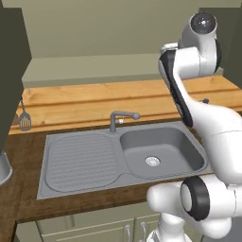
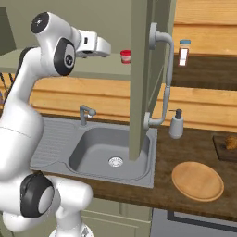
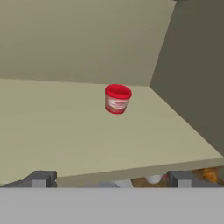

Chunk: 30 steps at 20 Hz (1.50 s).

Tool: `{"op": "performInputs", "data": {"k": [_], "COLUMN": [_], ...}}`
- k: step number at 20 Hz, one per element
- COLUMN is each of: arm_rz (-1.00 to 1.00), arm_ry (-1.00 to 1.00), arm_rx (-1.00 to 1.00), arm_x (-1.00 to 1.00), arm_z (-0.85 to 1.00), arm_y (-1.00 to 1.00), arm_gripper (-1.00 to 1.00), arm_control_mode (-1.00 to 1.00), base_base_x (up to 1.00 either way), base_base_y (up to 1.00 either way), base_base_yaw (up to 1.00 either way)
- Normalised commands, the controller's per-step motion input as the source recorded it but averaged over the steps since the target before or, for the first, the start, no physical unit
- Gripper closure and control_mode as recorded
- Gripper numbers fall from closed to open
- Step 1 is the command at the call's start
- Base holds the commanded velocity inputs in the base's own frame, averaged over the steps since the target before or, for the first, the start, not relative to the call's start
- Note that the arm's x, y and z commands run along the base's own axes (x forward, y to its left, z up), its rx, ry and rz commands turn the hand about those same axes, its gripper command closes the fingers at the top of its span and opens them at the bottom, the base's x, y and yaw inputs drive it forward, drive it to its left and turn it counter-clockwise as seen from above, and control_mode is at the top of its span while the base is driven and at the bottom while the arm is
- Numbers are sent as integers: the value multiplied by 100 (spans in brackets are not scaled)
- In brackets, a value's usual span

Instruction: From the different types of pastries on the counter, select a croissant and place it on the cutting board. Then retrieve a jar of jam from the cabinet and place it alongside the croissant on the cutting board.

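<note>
The jar of jam (image 3: 117, 99), small with a red top and pale body, stands on the pale cabinet shelf (image 3: 65, 131) near its back right corner. My gripper (image 3: 111, 181) is open, level with the shelf's front edge and well short of the jar, nothing between its fingertips (image 3: 40, 179). From the right base view the gripper (image 2: 107, 48) points at the jar of jam (image 2: 125, 56) from the left. The golden-brown croissant (image 2: 231, 142) lies on the dark cutting board (image 2: 223, 149) at the counter's (image 2: 185, 152) far right.
The open cabinet door (image 2: 141, 78) with its long handle (image 2: 163, 78) stands just right of the jar. A blue-capped bottle (image 2: 184, 52) stands on the wooden shelf right of the door; a soap dispenser (image 2: 176, 124), a round light-wood plate (image 2: 197, 181), the sink (image 1: 160, 151) and faucet (image 1: 116, 120) lie below.
</note>
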Motion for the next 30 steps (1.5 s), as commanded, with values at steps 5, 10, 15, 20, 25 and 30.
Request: {"op": "performInputs", "data": {"k": [5,10,15,20,25,30], "arm_rz": [-14,0,0,0,0,0], "arm_ry": [0,-4,-10,-11,15,24], "arm_rx": [2,1,0,3,13,11], "arm_x": [43,59,62,35,20,7], "arm_z": [-14,-36,-14,27,16,0], "arm_y": [-46,-1,-18,-30,-1,-5], "arm_gripper": [-100,-100,-100,-100,-100,-100], "arm_control_mode": [-100,-100,-100,-100,-100,-100], "base_base_x": [0,0,0,0,0,0], "base_base_y": [0,0,0,0,0,0], "base_base_yaw": [0,0,0,0,0,0]}}
